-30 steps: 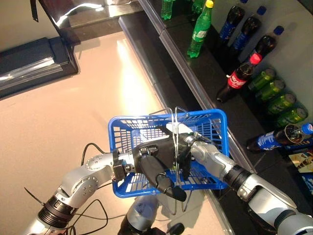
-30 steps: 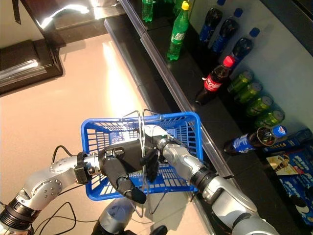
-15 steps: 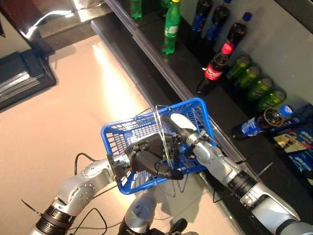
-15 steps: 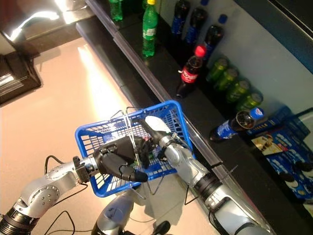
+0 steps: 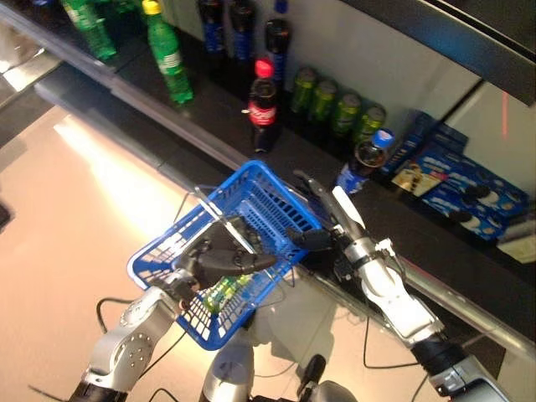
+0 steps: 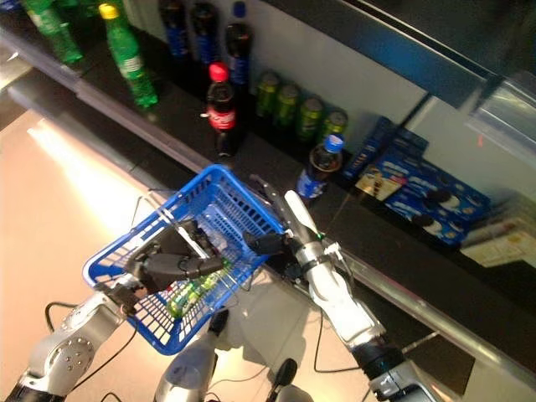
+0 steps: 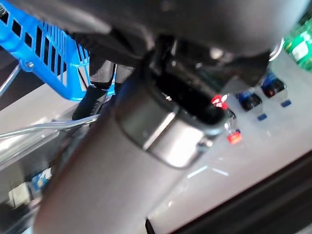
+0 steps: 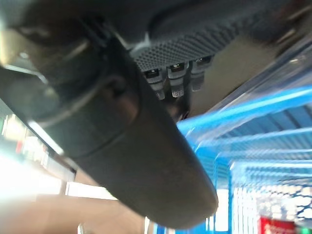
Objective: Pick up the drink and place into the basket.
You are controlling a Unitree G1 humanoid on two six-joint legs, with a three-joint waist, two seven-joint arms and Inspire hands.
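The blue basket (image 5: 205, 331) hangs in front of the shelf, with my left hand (image 5: 224, 256) shut on its wire handle (image 6: 155, 208). A green drink (image 5: 219, 291) lies on the basket's floor below that hand. My right hand (image 5: 322, 238) is at the basket's right rim, towards the shelf, fingers straight and open, holding nothing. Its black thumb (image 6: 299, 214) points left over the basket. The right wrist view shows blue basket mesh (image 8: 273, 161) close past the hand.
The dark shelf (image 5: 209, 126) carries a red-capped cola bottle (image 5: 262, 105), a green bottle (image 5: 167, 54), several green cans (image 5: 335, 109), a blue-labelled bottle (image 5: 362, 161) and dark bottles at the back. Blue boxes (image 5: 456, 172) lie further right. A metal rail (image 5: 469, 314) edges the shelf.
The camera has swung right along the shelf. My right hand has come out of the basket to its right rim. The green drink now shows on the basket's floor.
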